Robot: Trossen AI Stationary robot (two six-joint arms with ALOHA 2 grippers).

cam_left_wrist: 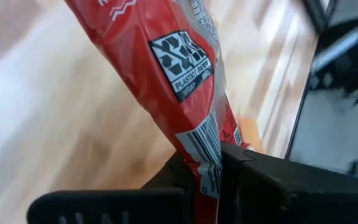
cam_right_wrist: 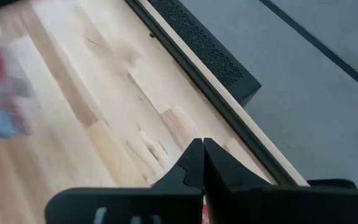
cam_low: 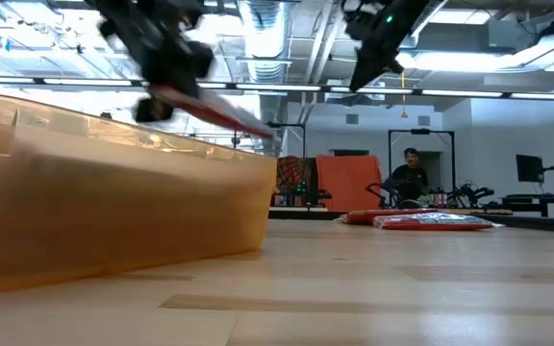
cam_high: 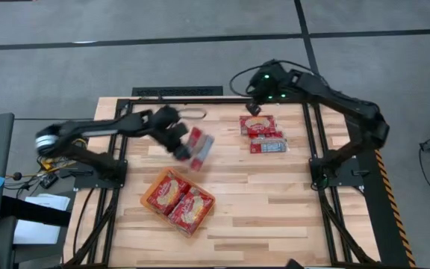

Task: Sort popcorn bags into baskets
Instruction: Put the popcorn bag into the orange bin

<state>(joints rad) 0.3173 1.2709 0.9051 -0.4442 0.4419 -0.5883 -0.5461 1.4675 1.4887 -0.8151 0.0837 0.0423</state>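
Now our left gripper (cam_high: pixel 185 143) is clamped on the end of a popcorn bag (cam_high: pixel 199 149), carried in the air over the table between the far pile of bags (cam_high: pixel 262 134) and the orange basket (cam_high: pixel 147 196), which already holds two packets. We should bring it fully over the basket, lower it flat on top of the packets, then release. Our right gripper (cam_high: pixel 253 107) hovers closed and empty by the pile.
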